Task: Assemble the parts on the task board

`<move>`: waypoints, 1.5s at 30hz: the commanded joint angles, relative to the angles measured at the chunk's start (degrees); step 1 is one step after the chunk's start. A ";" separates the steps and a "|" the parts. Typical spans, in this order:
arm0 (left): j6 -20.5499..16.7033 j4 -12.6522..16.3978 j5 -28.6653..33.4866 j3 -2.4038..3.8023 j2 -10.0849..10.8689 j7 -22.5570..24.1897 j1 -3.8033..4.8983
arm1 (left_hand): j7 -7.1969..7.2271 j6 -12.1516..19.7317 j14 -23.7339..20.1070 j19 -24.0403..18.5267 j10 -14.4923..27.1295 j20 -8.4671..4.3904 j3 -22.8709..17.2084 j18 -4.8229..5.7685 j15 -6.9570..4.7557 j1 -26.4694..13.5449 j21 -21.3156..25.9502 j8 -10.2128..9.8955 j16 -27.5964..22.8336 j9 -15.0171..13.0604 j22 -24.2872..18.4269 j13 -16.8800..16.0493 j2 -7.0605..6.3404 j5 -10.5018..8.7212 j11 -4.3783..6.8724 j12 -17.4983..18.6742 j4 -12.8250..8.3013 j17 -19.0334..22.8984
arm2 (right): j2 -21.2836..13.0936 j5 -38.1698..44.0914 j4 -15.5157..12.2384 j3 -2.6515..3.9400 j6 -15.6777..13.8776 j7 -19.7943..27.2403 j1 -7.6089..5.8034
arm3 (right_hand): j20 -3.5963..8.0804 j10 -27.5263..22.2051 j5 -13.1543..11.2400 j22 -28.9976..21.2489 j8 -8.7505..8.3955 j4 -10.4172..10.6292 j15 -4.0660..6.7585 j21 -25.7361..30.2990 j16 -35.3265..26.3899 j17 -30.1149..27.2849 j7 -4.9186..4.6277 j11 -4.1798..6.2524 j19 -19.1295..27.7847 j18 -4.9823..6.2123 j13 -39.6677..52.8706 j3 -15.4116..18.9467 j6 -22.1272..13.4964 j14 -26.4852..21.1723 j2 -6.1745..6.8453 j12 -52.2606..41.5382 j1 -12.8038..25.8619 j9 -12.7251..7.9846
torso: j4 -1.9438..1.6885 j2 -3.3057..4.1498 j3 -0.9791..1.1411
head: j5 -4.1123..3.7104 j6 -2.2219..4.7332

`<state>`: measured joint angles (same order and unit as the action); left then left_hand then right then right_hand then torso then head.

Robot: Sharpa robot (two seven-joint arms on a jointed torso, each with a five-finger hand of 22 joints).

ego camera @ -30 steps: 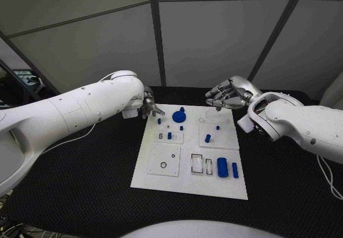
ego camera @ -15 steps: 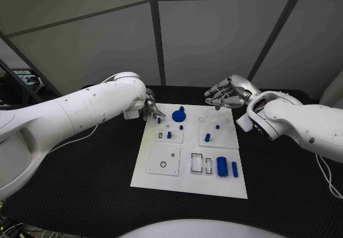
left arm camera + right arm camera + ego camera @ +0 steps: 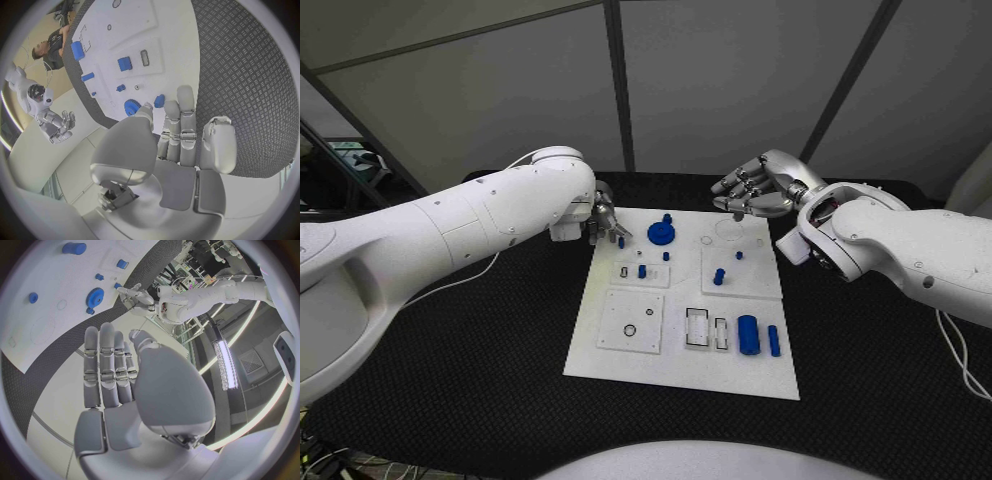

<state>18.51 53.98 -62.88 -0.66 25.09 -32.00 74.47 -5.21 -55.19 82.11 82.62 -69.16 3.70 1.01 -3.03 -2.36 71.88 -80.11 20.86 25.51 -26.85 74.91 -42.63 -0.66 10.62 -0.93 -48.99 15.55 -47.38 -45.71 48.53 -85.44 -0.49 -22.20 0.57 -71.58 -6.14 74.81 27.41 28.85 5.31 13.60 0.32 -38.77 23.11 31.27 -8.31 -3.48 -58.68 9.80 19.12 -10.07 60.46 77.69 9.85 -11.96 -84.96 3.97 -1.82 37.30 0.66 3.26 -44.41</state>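
The white task board (image 3: pixel 678 372) lies mid-table with several small blue parts on it. My left hand (image 3: pixel 603 222) hovers at its far left corner, fingers nearly closed. In the left wrist view the fingertips (image 3: pixel 185 98) and thumb flank a small blue peg (image 3: pixel 159 101) next to the blue gear (image 3: pixel 131 107); a grip on it is not plain. That peg (image 3: pixel 620 241) stands beside the gear (image 3: pixel 661 235). My right hand (image 3: pixel 759 190) is raised past the board's far right corner, fingers apart and holding nothing.
Nearer on the board are a blue block (image 3: pixel 643 270), short pegs (image 3: pixel 718 278), a thick cylinder (image 3: pixel 749 335) and a slim bar (image 3: pixel 775 343), beside rectangular slots (image 3: pixel 697 330). Black matting (image 3: pixel 473 340) surrounds the board.
My left hand has crept slightly closer to the small peg at the board's far left corner. The right hand has stayed still. The parts lie as before.
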 commanded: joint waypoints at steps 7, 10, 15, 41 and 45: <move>0.09 -0.20 -0.44 0.02 -0.20 1.36 0.02 | 0.24 -0.78 0.27 0.36 -0.12 0.02 -0.79 -0.08 -0.30 1.99 -0.18 -0.31 -0.22 0.36 3.54 0.23 0.77 0.30 0.27 -0.23 -0.69 -0.10 | 0.14 0.13 0.04 0.05 0.27 0.28 -0.11 | -0.08 -0.25 0.26 0.08 0.06 0.12 -0.16 0.19 0.25 0.09 -0.12 0.03 0.42 0.57 0.09 -0.36 -0.35 -0.38 0.01 -0.33 0.63 -0.02 | -0.01 0.00 0.01 | 0.00 -0.06; -0.01 -0.18 -0.43 0.02 -0.34 1.68 0.01 | 0.31 -0.99 0.27 0.39 -0.23 -0.01 -1.17 -0.07 -0.34 2.75 -0.20 -0.32 -0.23 0.46 3.61 0.13 1.09 0.28 0.33 -0.37 -1.05 -0.11 | 0.22 0.13 0.07 0.05 0.30 0.28 -0.11 | -0.08 -0.25 0.26 0.08 0.06 0.12 -0.16 0.19 0.25 0.09 -0.12 0.03 0.42 0.57 0.09 -0.36 -0.35 -0.38 0.01 -0.33 0.63 -0.02 | 0.02 0.00 0.00 | 0.02 -0.11; -0.26 -0.21 -0.42 0.02 -0.49 2.18 -0.01 | 0.42 -1.19 0.27 0.40 -0.27 -0.08 -1.95 -0.06 -0.41 4.14 -0.20 -0.38 -0.25 0.64 3.68 0.20 1.77 0.29 0.44 -0.38 -1.80 -0.12 | 0.28 0.13 0.13 0.05 0.31 0.27 -0.11 | -0.08 -0.25 0.26 0.08 0.06 0.12 -0.16 0.19 0.25 0.09 -0.12 0.03 0.42 0.57 0.09 -0.36 -0.35 -0.38 0.01 -0.33 0.63 -0.02 | 0.05 0.00 0.00 | 0.01 -0.12; -3.91 4.50 4.89 0.03 3.52 2.99 -0.07 | 0.37 -0.39 0.27 0.69 -1.37 -0.33 -35.37 0.02 -0.50 2.69 -0.23 1.83 -0.52 -2.58 4.74 2.97 -3.29 -2.97 0.62 1.53 -12.40 -0.25 | 0.26 0.13 0.42 0.05 0.42 0.22 -0.11 | -0.09 -0.30 0.33 0.08 0.06 0.16 -0.18 0.22 0.23 0.12 -0.14 0.01 0.42 0.57 0.12 -0.50 -0.39 -0.40 -0.07 -0.38 0.69 -0.01 | -0.13 -0.15 0.01 | -0.13 -0.34; -6.80 9.27 6.22 0.04 6.52 2.18 -0.07 | 0.47 -0.24 0.25 0.84 -2.04 -0.43 -38.96 0.07 -0.70 0.84 -0.34 3.13 -0.56 -4.02 5.00 2.57 -4.73 -2.21 0.86 0.99 -13.88 -0.25 | 0.17 0.13 0.51 0.04 0.40 0.24 -0.11 | -0.09 -0.30 0.33 0.08 0.06 0.16 -0.18 0.22 0.23 0.12 -0.14 0.01 0.42 0.57 0.12 -0.50 -0.39 -0.40 -0.07 -0.38 0.69 -0.01 | -0.12 -0.14 0.03 | -0.11 -0.35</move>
<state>15.36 62.21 -59.18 -0.66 31.28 -29.51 74.30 -4.98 -55.52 82.45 83.02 -70.92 3.29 -31.28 -3.03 -2.64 73.14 -80.11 23.82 25.29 -29.68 74.91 -39.95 -5.56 8.17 -0.03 -47.87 8.10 -47.53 -45.51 48.53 -84.93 -0.49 -22.06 0.54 -71.58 -6.14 74.81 27.41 28.85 5.31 13.85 0.31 -38.77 23.11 31.33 -8.31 -3.48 -58.68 9.80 19.18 -10.32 60.46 77.69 9.85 -11.96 -84.97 3.97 -1.90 37.17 0.66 3.14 -44.75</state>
